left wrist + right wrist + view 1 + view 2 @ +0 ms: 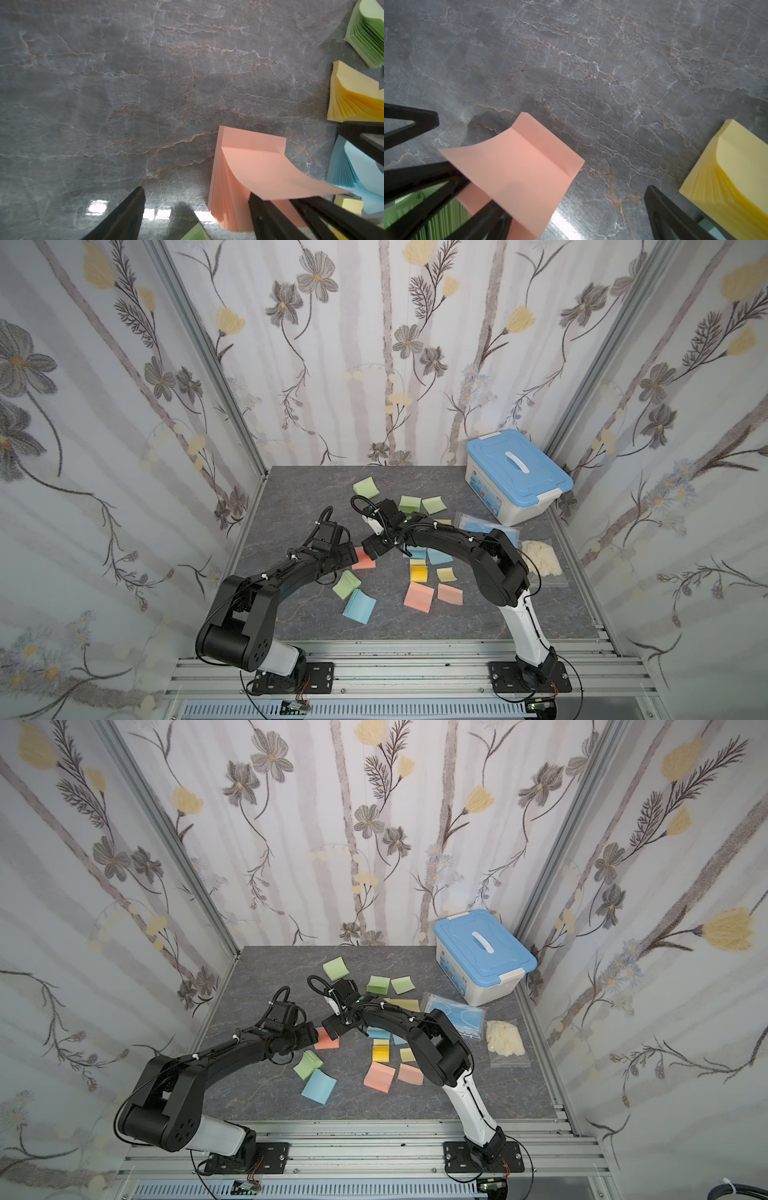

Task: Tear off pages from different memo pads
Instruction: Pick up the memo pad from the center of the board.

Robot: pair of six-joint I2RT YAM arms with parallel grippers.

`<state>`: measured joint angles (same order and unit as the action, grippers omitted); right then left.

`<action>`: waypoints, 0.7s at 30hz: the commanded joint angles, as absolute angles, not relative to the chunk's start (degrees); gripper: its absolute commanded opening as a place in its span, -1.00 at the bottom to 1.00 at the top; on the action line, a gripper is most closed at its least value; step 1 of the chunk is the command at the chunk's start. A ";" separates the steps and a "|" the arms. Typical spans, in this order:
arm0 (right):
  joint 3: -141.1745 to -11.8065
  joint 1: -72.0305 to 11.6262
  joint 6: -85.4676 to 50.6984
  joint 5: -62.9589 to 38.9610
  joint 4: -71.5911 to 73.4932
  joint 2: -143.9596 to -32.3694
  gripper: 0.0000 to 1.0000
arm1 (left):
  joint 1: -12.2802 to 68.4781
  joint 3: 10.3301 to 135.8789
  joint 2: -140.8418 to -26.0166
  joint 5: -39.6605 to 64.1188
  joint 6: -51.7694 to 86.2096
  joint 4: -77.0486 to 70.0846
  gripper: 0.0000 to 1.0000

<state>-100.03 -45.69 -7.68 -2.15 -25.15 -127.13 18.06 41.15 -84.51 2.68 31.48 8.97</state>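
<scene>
Salmon memo pad (pixel 364 559), top page (pixel 280 172) curling up
Both the left claw (pixel 196 192) and right claw (pixel 574 197) gape empty at it mid-tabletop (pixel 291 614); the page is floppy, so pinch its lifted free edge.

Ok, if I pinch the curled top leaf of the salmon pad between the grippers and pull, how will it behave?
Probably floppy: the top leaf curls off the salmon pad, attached along its creased edge. The pad looks light, so it may slide on the glossy table unless pinned.
</scene>
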 commanded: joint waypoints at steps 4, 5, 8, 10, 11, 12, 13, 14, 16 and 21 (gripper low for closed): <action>-102.90 -45.85 -3.27 -9.08 -26.48 -129.40 0.83 | 17.78 41.01 -81.18 -0.12 31.97 9.53 0.62; -103.51 -45.88 -2.33 -9.52 -27.11 -129.93 0.81 | 17.68 40.63 -79.43 -1.53 31.83 10.08 0.62; -106.19 -45.90 0.01 -10.04 -29.76 -131.38 0.75 | 17.62 38.92 -73.38 -6.85 32.06 11.31 0.62; -107.93 -45.99 1.27 -10.26 -31.41 -132.21 0.68 | 17.58 37.31 -69.45 -9.92 32.43 11.74 0.63; -108.82 -46.07 1.93 -10.35 -32.10 -132.59 0.65 | 17.55 36.63 -67.58 -11.29 32.64 11.89 0.64; -109.60 -46.12 2.63 -10.52 -32.65 -132.96 0.62 | 17.50 36.08 -65.98 -12.24 32.88 12.03 0.64; -110.32 -46.27 3.42 -10.61 -33.15 -133.42 0.59 | 17.50 35.48 -64.39 -13.30 33.05 12.19 0.64; -111.05 -46.41 4.10 -10.56 -33.61 -133.81 0.56 | 17.49 35.02 -62.90 -14.11 33.20 12.29 0.64; -112.58 -46.60 4.90 -10.16 -34.80 -134.80 0.52 | 17.52 34.20 -60.48 -15.23 33.48 12.46 0.65; -116.32 -47.19 5.23 -10.13 -37.35 -136.74 0.34 | 17.48 32.83 -56.81 -15.74 33.75 12.02 0.66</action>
<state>-115.04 -46.96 3.70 -9.45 -34.83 -136.18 17.56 33.12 -57.65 -13.50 32.86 11.84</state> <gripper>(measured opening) 0.683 0.831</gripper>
